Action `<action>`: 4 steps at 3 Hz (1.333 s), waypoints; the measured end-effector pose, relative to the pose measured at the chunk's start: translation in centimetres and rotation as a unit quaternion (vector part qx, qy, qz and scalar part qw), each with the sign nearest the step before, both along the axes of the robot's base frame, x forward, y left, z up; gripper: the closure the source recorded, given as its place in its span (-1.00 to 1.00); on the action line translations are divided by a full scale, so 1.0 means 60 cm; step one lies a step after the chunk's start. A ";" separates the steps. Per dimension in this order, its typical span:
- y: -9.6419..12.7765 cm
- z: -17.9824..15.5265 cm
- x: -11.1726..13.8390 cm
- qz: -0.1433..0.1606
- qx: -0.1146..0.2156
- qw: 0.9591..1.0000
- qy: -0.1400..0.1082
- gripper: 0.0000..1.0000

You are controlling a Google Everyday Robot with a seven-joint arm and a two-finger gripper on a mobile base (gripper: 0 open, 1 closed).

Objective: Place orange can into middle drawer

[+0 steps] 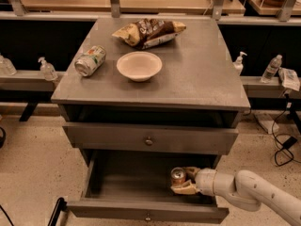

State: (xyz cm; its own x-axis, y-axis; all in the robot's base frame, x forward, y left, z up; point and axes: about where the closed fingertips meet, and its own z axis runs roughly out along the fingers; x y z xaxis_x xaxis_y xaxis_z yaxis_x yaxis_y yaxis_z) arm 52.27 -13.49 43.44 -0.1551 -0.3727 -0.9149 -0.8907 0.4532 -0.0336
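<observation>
The orange can [178,176] stands upright inside the open middle drawer [146,210], at its right side. My gripper [184,180] reaches in from the right, its pale fingers [184,189] closed around the can's sides. The white arm [254,194] runs off to the lower right. The drawer is the cabinet's lowest one, pulled out, with a small round knob on its front.
A closed knobbed drawer front [149,139] sits above the open drawer. On the cabinet top lie a green-and-white can [90,60], a white bowl [139,65] and a chip bag [149,32]. Bottles [47,68] stand on side ledges; cables [284,149] lie on the floor at right.
</observation>
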 end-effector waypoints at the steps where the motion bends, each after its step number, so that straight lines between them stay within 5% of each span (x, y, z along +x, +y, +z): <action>1: -0.002 -0.016 -0.001 0.008 -0.035 0.999 0.014 0.94; 2: -0.005 -0.025 -0.002 0.011 -0.051 0.998 0.023 0.48; 4: 0.004 -0.027 -0.002 0.015 -0.048 0.998 0.024 -0.76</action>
State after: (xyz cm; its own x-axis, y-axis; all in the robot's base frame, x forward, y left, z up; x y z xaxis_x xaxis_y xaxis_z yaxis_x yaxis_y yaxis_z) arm 52.13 -13.23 41.83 -0.1855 -0.4635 -0.8665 -0.9055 0.4231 -0.0324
